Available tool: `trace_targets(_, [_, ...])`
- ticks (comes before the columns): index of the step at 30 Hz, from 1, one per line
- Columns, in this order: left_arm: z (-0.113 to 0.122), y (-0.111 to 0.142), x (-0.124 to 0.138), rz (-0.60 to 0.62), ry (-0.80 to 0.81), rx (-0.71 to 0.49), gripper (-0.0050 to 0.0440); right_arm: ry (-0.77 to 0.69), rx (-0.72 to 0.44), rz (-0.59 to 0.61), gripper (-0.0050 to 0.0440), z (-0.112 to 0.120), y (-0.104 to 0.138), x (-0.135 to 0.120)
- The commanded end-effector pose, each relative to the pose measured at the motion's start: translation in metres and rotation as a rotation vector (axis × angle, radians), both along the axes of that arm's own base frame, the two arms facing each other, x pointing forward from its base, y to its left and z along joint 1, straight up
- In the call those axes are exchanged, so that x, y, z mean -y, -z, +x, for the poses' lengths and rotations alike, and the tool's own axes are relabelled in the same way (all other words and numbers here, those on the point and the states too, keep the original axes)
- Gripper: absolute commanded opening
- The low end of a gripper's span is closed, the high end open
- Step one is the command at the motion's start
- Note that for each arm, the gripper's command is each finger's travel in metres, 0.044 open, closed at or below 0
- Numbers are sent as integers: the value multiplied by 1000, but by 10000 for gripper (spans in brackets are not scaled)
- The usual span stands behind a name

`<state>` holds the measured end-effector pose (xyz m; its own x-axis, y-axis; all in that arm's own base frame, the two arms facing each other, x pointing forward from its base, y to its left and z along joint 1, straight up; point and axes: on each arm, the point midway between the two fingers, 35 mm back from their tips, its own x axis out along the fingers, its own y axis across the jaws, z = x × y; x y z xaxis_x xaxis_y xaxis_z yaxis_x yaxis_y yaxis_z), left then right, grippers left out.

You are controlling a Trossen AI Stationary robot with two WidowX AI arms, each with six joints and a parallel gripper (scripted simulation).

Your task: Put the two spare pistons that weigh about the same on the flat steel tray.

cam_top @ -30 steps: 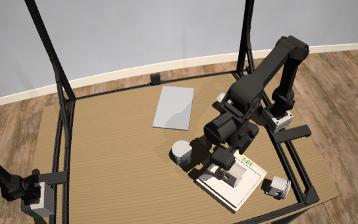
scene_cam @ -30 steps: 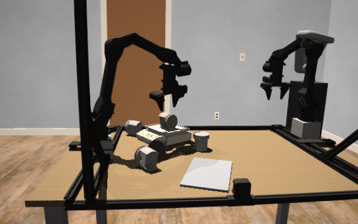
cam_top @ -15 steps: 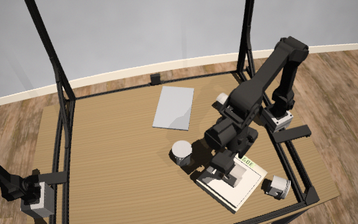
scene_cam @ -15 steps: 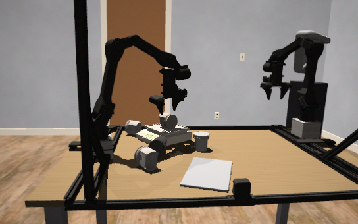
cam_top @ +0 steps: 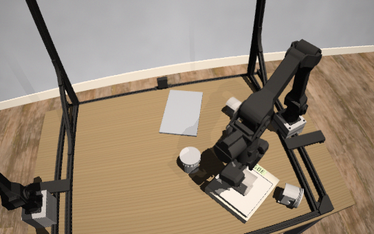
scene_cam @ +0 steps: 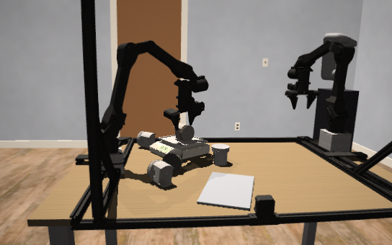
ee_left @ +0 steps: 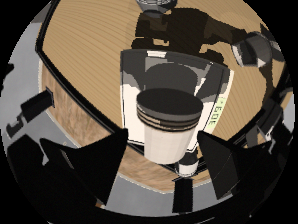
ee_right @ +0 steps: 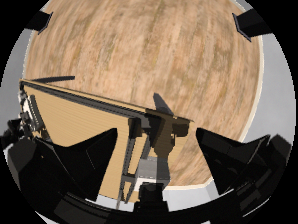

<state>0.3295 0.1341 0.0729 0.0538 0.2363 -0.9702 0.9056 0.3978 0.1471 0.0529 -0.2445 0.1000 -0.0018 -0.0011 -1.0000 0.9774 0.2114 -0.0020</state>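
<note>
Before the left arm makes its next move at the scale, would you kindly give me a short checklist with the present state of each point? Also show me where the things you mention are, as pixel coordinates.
1. Left gripper (scene_cam: 184,127) (ee_left: 162,132) open: ok.
2. Piston on the scale (scene_cam: 186,132) (ee_left: 170,142) between the left fingers, for a straight grasp: ok by the left wrist view.
3. Scale's reading (cam_top: 259,169) (scene_cam: 164,148) (ee_left: 215,112) legible in full: cannot tell, its first characters are unclear.
4. Steel tray (cam_top: 182,111) (scene_cam: 227,190) lying flat on the bench: ok.
5. Matching pair already on the tray: not ok, it bears no piston.
6. Right gripper (scene_cam: 302,106) (ee_right: 157,131) away from the pistons: ok.
</note>
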Motion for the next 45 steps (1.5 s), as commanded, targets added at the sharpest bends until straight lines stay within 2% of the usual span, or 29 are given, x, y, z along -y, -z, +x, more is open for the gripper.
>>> trace_targets(1, [-4, 13, -1, -4, 0, -23, 378, -1, 2, 1, 440, 0, 0, 0])
trace_targets(17, [-5, 33, -5, -6, -1, -32, 378, -1, 2, 1, 440, 0, 0, 0])
trace_targets(18, [-5, 33, -5, -6, -1, -32, 158, -1, 2, 1, 440, 0, 0, 0])
trace_targets(45, [-5, 33, -5, -6, -1, -32, 158, -1, 2, 1, 440, 0, 0, 0])
